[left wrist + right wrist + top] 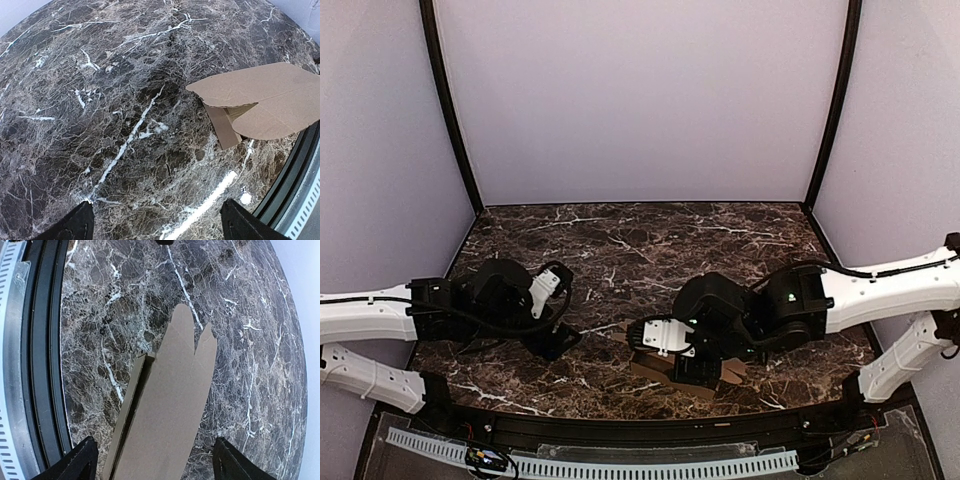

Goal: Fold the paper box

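Lying near the front edge of the worktop, the paper box sits under your right claw, whose jaws stand wide astride it, not gripping. Your left claw gapes wide, holding nothing.

Surface: table, dark brown marble pattern with white veins.
On it: tan paper box, lying low, rounded flaps spread.
Where: about 5 o'clock, near the table's front edge.

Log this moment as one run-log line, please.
paper box: partly folded, on table | left gripper: open, empty, beside box | right gripper: open, over box
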Controlling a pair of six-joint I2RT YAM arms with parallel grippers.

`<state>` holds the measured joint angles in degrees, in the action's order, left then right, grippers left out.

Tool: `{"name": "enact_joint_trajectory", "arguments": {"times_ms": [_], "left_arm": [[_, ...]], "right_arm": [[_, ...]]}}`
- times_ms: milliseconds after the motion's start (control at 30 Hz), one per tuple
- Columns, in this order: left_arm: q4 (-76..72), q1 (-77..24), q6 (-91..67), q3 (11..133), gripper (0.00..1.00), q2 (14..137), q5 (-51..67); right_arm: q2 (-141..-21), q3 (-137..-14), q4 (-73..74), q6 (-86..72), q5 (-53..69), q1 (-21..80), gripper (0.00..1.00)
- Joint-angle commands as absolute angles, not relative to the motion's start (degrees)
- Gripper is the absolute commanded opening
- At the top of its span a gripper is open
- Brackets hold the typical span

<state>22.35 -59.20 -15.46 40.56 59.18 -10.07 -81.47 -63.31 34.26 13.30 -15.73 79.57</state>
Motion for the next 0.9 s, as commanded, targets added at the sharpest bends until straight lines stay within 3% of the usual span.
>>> {"name": "enact_joint_trajectory", "arguments": {"times_ms": [0, 167, 500, 667, 867], "left_arm": [[21.04, -58.99, -17.16, 38.60, 0.88, 56.69, -9.94], [19.49, -59.01, -16.88, 37.27, 0.87, 54.20, -8.99], [16.95, -59.02, -17.02, 35.23, 0.87, 53.05, -9.32], [13.38, -58.98, -15.65, 34.06, 0.87, 53.14, -8.41], [7.53, -58.99, -12.04, 33.05, 0.89, 53.36, -8.26]], "right_arm": [[-85.86, -66.01, 34.98, 16.37, -17.98, 80.24, 0.75], [-89.39, -68.17, 36.60, 15.59, -19.28, 80.29, 0.58], [-91.93, -70.84, 40.00, 15.35, -27.54, 80.51, 0.00], [-91.00, -69.63, 34.23, 21.58, -28.63, 79.09, 0.00], [-90.25, -72.15, 29.07, 30.51, -20.10, 73.41, 0.00]]}}
